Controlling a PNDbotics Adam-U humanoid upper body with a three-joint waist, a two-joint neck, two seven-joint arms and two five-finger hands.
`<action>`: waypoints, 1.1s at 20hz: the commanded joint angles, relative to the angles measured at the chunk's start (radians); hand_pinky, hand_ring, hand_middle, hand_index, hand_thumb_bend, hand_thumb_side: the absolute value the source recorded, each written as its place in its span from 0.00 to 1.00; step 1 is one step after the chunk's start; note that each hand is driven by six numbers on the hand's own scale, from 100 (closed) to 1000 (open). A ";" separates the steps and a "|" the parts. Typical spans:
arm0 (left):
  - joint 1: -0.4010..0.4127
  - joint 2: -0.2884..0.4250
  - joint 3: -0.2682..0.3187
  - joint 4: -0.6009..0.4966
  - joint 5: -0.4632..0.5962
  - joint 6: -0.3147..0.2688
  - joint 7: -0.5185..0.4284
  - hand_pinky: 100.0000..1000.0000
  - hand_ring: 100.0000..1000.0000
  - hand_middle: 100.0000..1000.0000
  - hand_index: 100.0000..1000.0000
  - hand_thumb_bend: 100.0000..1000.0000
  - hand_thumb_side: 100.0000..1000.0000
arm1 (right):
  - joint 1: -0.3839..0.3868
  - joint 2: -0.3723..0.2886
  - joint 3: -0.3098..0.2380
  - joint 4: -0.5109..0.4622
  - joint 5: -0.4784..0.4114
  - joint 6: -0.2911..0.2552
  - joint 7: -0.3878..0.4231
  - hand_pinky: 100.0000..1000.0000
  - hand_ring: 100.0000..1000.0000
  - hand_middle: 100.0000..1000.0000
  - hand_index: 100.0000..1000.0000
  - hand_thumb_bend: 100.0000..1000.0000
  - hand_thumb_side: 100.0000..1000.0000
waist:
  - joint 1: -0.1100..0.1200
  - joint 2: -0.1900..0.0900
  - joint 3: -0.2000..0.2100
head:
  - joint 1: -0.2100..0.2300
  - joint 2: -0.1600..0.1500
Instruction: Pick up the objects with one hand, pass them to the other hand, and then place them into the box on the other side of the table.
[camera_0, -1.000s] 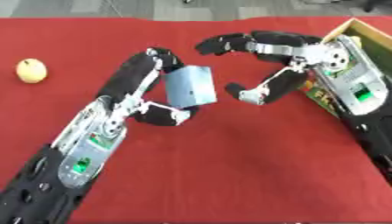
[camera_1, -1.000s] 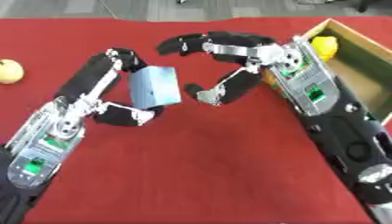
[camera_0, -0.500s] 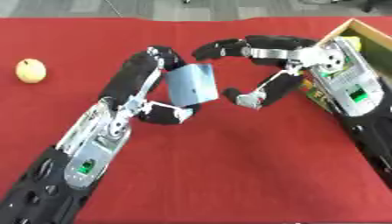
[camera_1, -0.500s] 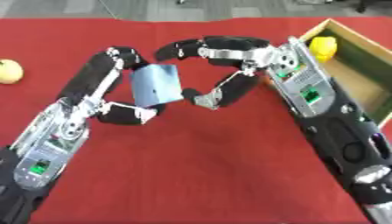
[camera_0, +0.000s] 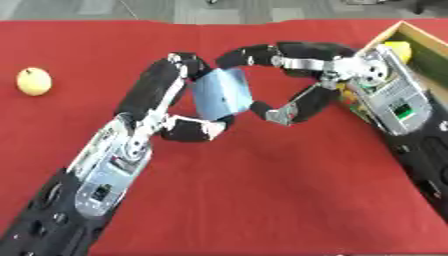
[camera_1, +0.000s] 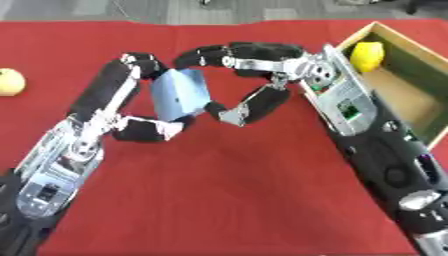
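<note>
A: Blue block (camera_0: 220, 93), pale and flat-faced, up off the red cloth (camera_0: 262, 200) near mid-table, tilted on edge. Pinched in the left hand (camera_0: 179, 107): fingers curled over the top corner, thumb tucked under the lower edge.

B: And the right hand (camera_0: 302, 75)?

A: Curved round the block's right side. Upper fingers arched over the top, meeting the left hand's fingers near the block's upper corner; thumb hooked in below, tip against or just beside the lower right edge. Cannot tell whether truly gripping or only cupped about it.

B: Both arms in view?

A: Yes. Left forearm up from the lower left corner, right forearm down along the right edge, partly across the box's near wall.

B: Box?

A: Wooden box (camera_1: 418, 107) at the far right, set askew, open on top. Inside, toward the far end, a yellow lemon (camera_1: 367, 54). In the left eye view a bit of green and red packaging just behind the right wrist, too hidden to name.

B: Anything else on the cloth?

A: Yellow fruit (camera_0: 33, 81), round, far left, well apart from both hands. Grey floor beyond the table's far edge.
</note>
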 joint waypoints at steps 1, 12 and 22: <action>-0.014 -0.006 0.002 -0.012 0.008 0.007 0.004 0.65 0.56 0.46 0.48 0.00 0.15 | -0.012 -0.009 0.000 -0.007 0.010 -0.033 0.022 0.98 1.00 1.00 1.00 0.00 0.16 | 0.000 -0.015 0.000 | -0.001 -0.014; -0.016 -0.025 0.007 0.010 0.033 0.017 0.031 0.64 0.55 0.45 0.48 0.00 0.17 | 0.000 -0.025 0.003 -0.021 0.013 -0.041 0.043 0.99 1.00 1.00 1.00 0.00 0.17 | -0.001 -0.014 -0.001 | -0.002 -0.013; -0.022 -0.027 0.003 -0.014 0.038 0.008 0.031 0.64 0.55 0.45 0.48 0.00 0.17 | 0.000 -0.029 0.008 -0.008 0.040 -0.075 0.042 0.99 1.00 1.00 1.00 0.00 0.17 | -0.003 -0.014 0.003 | -0.001 -0.014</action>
